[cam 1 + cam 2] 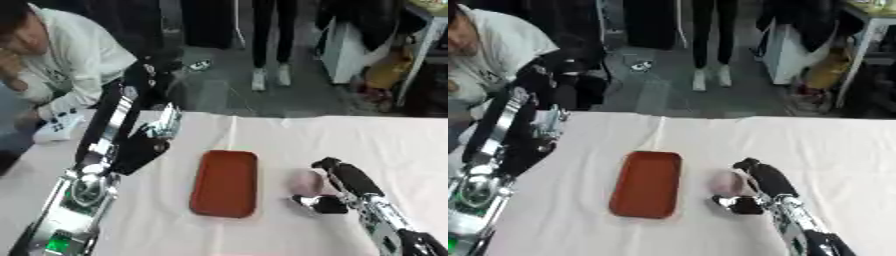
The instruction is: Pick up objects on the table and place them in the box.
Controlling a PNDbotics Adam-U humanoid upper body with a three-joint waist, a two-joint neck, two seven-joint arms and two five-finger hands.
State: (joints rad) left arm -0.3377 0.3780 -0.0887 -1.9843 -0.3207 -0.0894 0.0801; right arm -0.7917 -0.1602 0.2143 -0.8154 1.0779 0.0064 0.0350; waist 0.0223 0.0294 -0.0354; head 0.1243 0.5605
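Note:
A flat red-brown box (225, 183) lies on the white tablecloth near the middle. Just right of it sits a small rounded pink object (305, 182). My right hand (343, 184) comes in from the lower right and is curled round the pink object, with fingers over its far side and the thumb under its near side. The object still rests on or just above the cloth. My left hand (142, 148) hangs over the table's left part, well left of the box, with nothing seen in it.
The white-covered table (289, 135) ends at its far edge near mid-picture. A seated person in white is at the far left beside my left arm. Others stand beyond the table, along with furniture at the far right.

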